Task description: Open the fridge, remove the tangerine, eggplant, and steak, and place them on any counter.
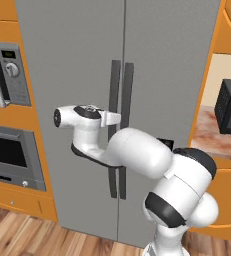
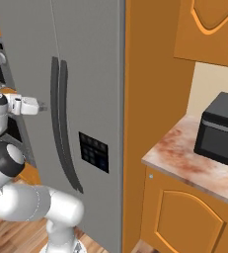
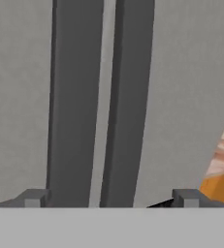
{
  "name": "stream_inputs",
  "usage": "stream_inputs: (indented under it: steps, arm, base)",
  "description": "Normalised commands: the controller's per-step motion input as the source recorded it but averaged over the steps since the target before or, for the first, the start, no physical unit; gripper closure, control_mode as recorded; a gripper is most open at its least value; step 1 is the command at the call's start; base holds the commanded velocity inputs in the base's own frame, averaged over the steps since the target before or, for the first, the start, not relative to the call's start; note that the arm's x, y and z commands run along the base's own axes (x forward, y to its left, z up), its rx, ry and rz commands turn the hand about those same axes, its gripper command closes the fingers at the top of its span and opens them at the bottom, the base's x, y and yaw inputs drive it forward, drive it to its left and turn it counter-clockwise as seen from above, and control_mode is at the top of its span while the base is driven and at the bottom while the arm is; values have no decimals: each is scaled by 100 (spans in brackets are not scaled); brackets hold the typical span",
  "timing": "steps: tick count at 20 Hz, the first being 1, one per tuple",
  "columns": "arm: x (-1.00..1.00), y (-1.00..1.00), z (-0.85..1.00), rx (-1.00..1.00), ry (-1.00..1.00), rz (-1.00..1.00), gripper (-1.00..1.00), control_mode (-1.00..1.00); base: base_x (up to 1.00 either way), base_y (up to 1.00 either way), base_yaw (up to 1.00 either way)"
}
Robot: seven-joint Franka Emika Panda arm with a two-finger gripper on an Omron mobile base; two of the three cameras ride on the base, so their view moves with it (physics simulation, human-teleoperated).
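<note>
The grey fridge (image 1: 77, 60) (image 2: 91, 59) stands with both doors closed. Its two long dark handles (image 1: 115, 95) (image 2: 54, 108) run side by side down the middle. My gripper (image 1: 118, 118) (image 2: 42, 106) (image 3: 109, 199) is open and reaches level toward the handles, just short of them. In the hand view the left handle (image 3: 74, 97) and right handle (image 3: 130, 97) both stand between my spread fingertips (image 3: 33, 198). The tangerine, eggplant and steak are hidden behind the closed doors.
A marbled counter (image 1: 214, 137) (image 2: 184, 163) lies right of the fridge, with a black boxy appliance (image 1: 230, 107) (image 2: 221, 128) on it. Built-in ovens (image 1: 7, 75) sit in the orange cabinet to the left. A dark control panel (image 2: 93, 150) is on the right door.
</note>
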Motion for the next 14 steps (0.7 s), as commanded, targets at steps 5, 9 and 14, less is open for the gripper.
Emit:
stream_inputs:
  steps: [5, 9, 14]
  arm:
    - [12, -2, -15, 0, -29, 0, -100, -100]
    - [33, 0, -16, 0, -16, 0, -100, -100]
    - [52, 0, -3, 0, -2, 0, -100, -100]
  base:
    - [0, 0, 0]
    - [0, 0, 0]
    - [0, 0, 0]
